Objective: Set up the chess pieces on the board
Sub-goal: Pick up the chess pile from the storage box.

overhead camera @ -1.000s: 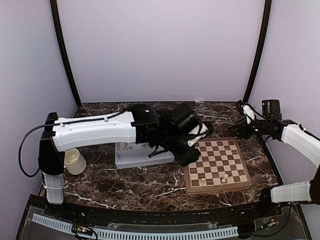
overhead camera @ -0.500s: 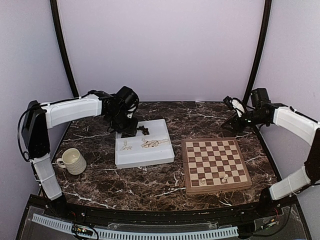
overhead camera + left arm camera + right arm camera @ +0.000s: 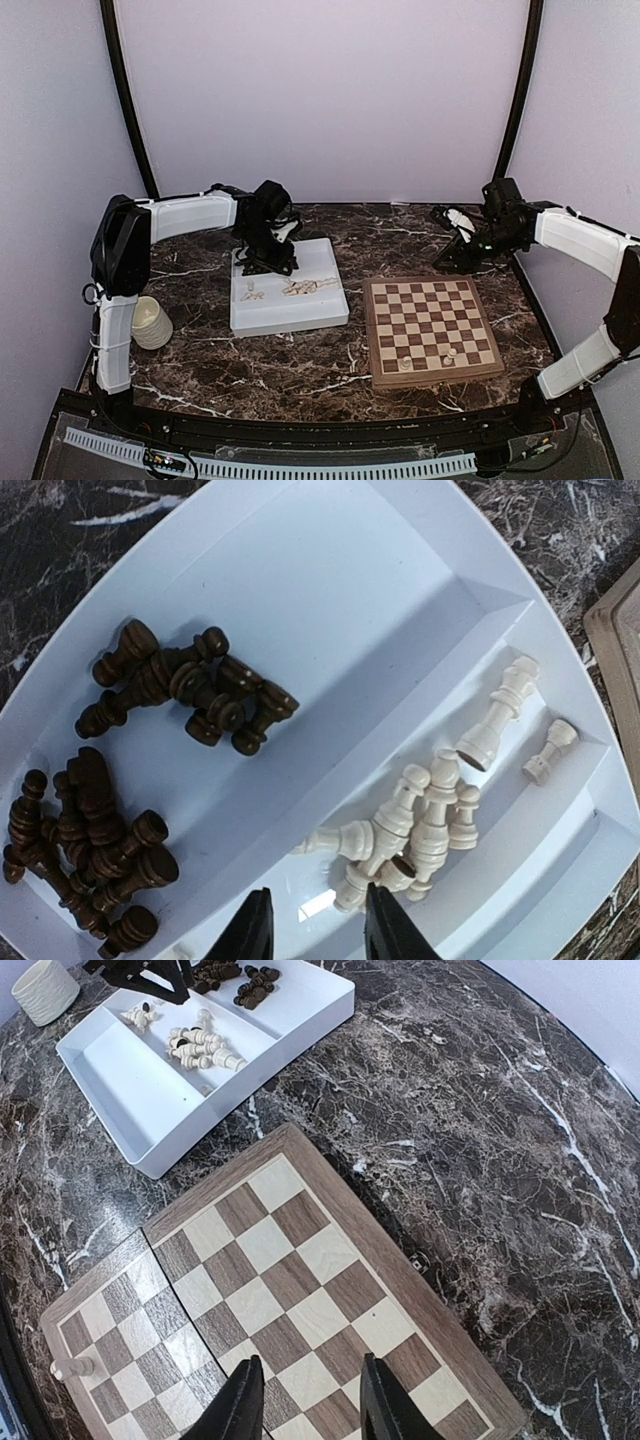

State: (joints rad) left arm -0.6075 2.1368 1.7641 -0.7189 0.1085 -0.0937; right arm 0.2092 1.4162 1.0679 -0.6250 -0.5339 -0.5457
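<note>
Chess pieces (image 3: 420, 815) lie loose right under the left pincer (image 3: 312, 930), whose jaws stand a little apart with nothing between them. A cream heap (image 3: 430, 820) sits at about 1 o'clock from its tips, and two dark heaps (image 3: 190, 690) at 10 and 11 o'clock in the next compartment of the white tray (image 3: 330, 600). The right pincer (image 3: 308, 1405) is likewise part open and empty. It hovers over the board (image 3: 290, 1280) near its 12 o'clock edge, where the squares in sight are bare. On the worktop (image 3: 300, 365) the tray is at 9 o'clock of the board, and a mug (image 3: 150, 322) is at 8 o'clock of the tray. Only two cream pieces (image 3: 451, 353) stand on the board, both close to its 6 o'clock edge. I judge the task barely begun: almost every cream piece and, as far as shows, every dark one remains to be carried over and stood on its square.
</note>
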